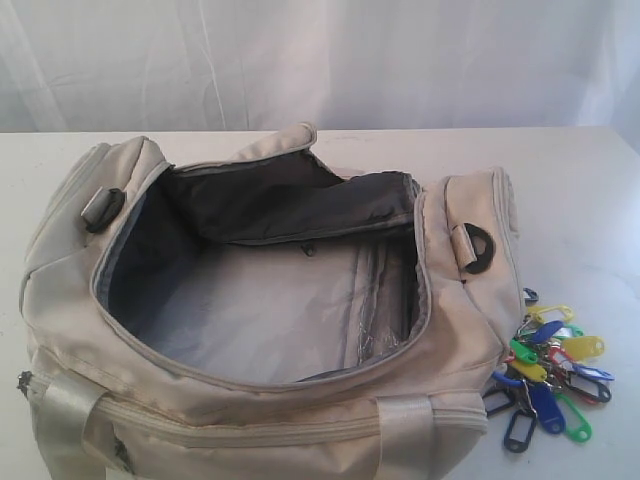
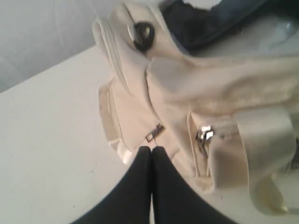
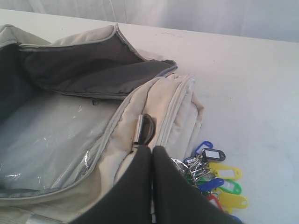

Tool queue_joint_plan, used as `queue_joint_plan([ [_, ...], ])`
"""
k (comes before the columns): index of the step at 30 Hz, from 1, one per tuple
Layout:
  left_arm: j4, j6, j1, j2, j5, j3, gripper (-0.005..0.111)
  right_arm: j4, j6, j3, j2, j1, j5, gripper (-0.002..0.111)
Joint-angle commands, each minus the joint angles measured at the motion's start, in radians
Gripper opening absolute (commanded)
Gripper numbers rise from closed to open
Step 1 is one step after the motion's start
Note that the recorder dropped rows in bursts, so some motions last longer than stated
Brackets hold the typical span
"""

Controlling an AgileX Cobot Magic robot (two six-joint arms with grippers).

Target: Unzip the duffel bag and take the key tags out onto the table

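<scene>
The cream duffel bag (image 1: 455, 330) lies unzipped on the white table (image 1: 580, 200), its flap folded back and its grey lining (image 1: 270, 310) bare. The key tags (image 1: 552, 375), a bunch in blue, yellow, green, red and black, rest on the table against the bag's right end. Neither gripper shows in the exterior view. My left gripper (image 2: 152, 148) is shut with nothing in it, above the bag's left end (image 2: 135, 107) near a side zip pull (image 2: 154, 132). My right gripper (image 3: 152, 148) is shut and empty, in front of the bag's right end (image 3: 175, 107) and the key tags (image 3: 217, 175).
A black D-ring (image 1: 478, 247) sits on the bag's right end and another (image 1: 103, 208) on its left end. A pocket zipper pull (image 2: 203, 135) hangs on the bag's front. A white curtain (image 1: 320, 60) closes the back. Bare tabletop (image 3: 252, 84) spreads right of the bag.
</scene>
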Motion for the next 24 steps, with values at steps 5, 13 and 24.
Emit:
queue_joint_plan([
  [5, 0.038, -0.002, 0.002, -0.008, -0.009, 0.214, 0.0, -0.007, -0.004, 0.004, -0.004, -0.005, -0.014, 0.0],
  [13, 0.065, -0.008, 0.002, -0.008, -0.273, 0.25, 0.0, -0.007, -0.004, 0.004, -0.004, -0.005, -0.014, 0.0],
  [24, 0.026, -0.436, 0.002, -0.008, -0.237, 0.25, 0.0, -0.007, -0.004, 0.004, -0.004, -0.005, -0.014, 0.0],
])
